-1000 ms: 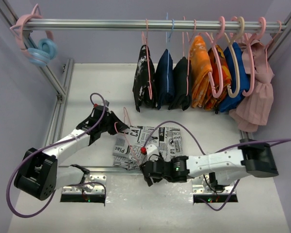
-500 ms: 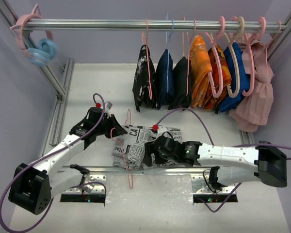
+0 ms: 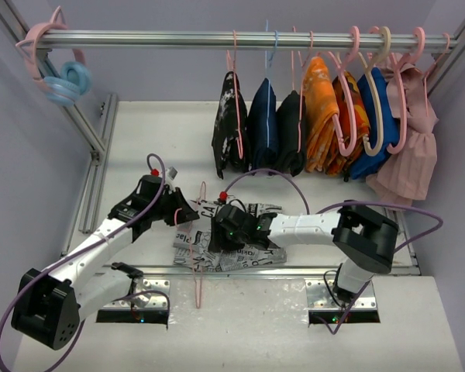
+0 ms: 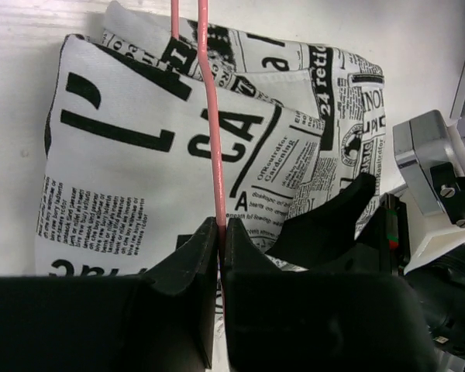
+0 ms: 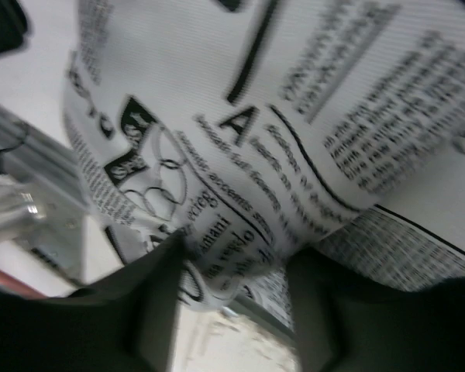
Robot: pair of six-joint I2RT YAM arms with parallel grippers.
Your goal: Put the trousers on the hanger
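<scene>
Nearest, the hanger [image 4: 218,201] runs lengthwise near-to-far over the folded trousers [image 4: 116,178] on the table [image 3: 163,132], hook pointing left. The left hand [image 4: 220,240] pinches its wire shut. The right hand [image 5: 231,263] straddles a trousers fold, fingers apart.

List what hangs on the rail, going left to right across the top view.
pink and blue cat-ear headphones → black speckled garment → navy garment → black garment → orange garment → darker orange garment → blue garment → pink pleated garment
</scene>
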